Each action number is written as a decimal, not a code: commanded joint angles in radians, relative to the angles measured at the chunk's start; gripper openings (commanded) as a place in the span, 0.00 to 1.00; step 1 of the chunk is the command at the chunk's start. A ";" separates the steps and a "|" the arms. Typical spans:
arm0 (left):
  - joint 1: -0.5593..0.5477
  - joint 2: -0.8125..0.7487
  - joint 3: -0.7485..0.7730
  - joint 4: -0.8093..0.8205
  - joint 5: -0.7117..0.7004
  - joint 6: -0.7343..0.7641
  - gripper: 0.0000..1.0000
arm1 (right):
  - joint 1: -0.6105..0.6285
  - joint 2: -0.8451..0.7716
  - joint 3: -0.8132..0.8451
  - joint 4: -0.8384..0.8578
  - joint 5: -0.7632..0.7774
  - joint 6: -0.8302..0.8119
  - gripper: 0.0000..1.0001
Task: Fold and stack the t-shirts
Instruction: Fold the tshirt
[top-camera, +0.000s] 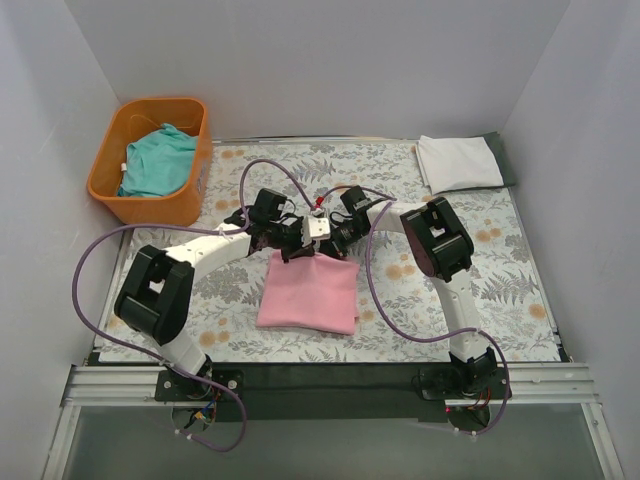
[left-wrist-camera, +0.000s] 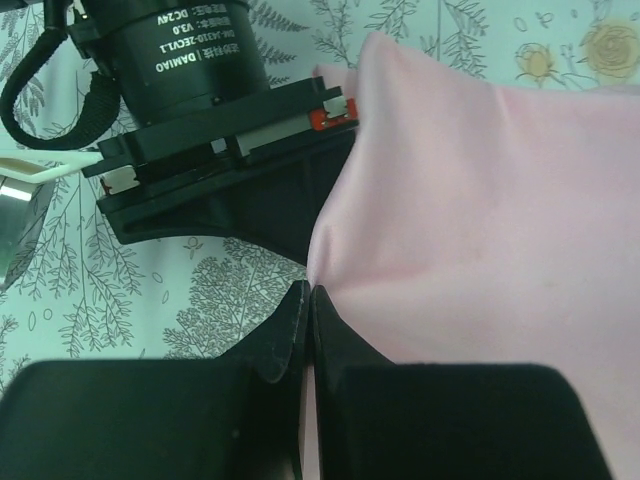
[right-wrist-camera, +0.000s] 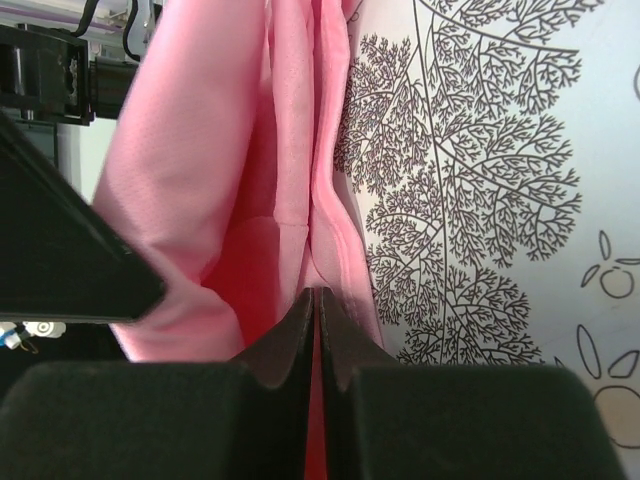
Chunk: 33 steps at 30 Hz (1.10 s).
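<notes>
The pink t-shirt lies partly folded in the middle of the table, its far edge lifted. My left gripper is shut on the shirt's far left edge; in the left wrist view the cloth runs out from between the jaws. My right gripper is shut on the far edge close beside it; in the right wrist view folds of pink cloth hang ahead of the jaws. The white t-shirt lies folded at the far right. The teal t-shirt is bunched in the basket.
The orange plastic basket stands at the far left corner. The floral table cloth covers the table. A dark cloth strip lies beside the white shirt. Purple cables loop over both arms. White walls enclose three sides.
</notes>
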 joint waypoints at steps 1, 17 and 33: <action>0.001 0.014 -0.009 0.094 -0.027 0.009 0.00 | -0.011 0.007 0.016 -0.001 0.008 -0.020 0.10; 0.001 0.008 -0.050 0.111 -0.022 0.007 0.00 | -0.088 -0.003 0.138 -0.055 0.074 -0.001 0.13; 0.014 0.071 -0.027 0.184 -0.119 -0.017 0.00 | -0.068 0.039 0.102 -0.091 0.091 -0.064 0.06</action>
